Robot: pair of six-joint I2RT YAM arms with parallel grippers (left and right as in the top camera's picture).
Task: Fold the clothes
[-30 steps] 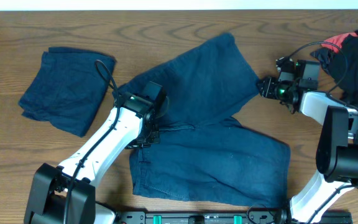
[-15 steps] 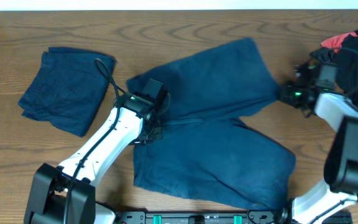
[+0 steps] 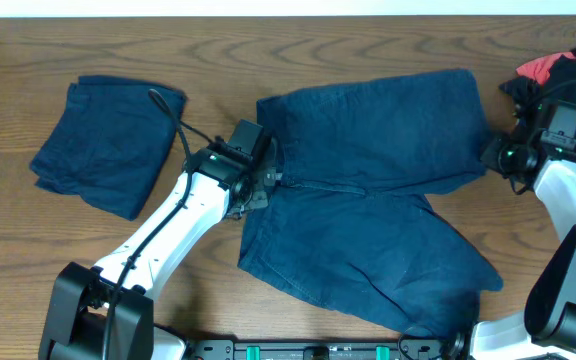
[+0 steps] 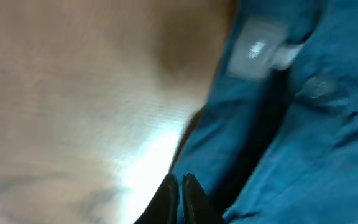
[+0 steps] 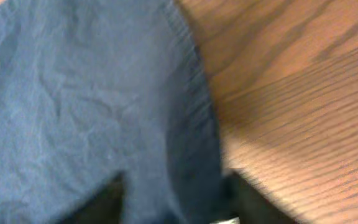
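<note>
Overhead, the dark navy shorts (image 3: 368,130) lie spread flat in the middle of the table (image 3: 268,50), waistband to the left, both legs fanning right. The left gripper (image 3: 268,180) is nearly closed, pinching the waistband; the right gripper (image 3: 492,155) stands parted astride the upper leg's hem

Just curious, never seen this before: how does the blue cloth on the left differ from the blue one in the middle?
The left bundle is folded into a compact rectangle; the middle shorts lie spread out, both legs showing. The left bundle looks much smaller than the middle shorts. The left bundle lies untouched; the left gripper and right gripper meet the middle shorts. Both are dark blue.
</note>
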